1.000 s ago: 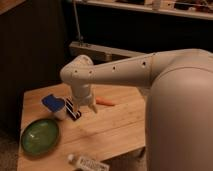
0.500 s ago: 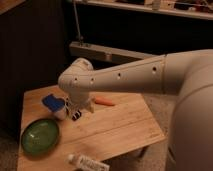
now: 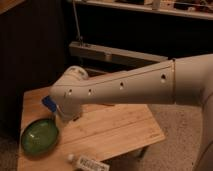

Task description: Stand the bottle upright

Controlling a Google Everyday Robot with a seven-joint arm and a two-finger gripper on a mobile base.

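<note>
Right at the near edge of the table (image 3: pixel 125 127), the bottle (image 3: pixel 89 162) is lying flat on its side, same spot as a second ago, cap pointing left. Just behind it to the left sits the green bowl (image 3: pixel 40 136). What changed: the arm (image 3: pixel 120 87) has swung in closer and now blocks the back of the table. The gripper is tucked out of sight under the arm's wrist end, above the table beside the bowl, jaws spread and holding nothing. A blue-topped thing (image 3: pixel 49 103) peeks out behind. So it's not at the bottle yet, I'd say.
</note>
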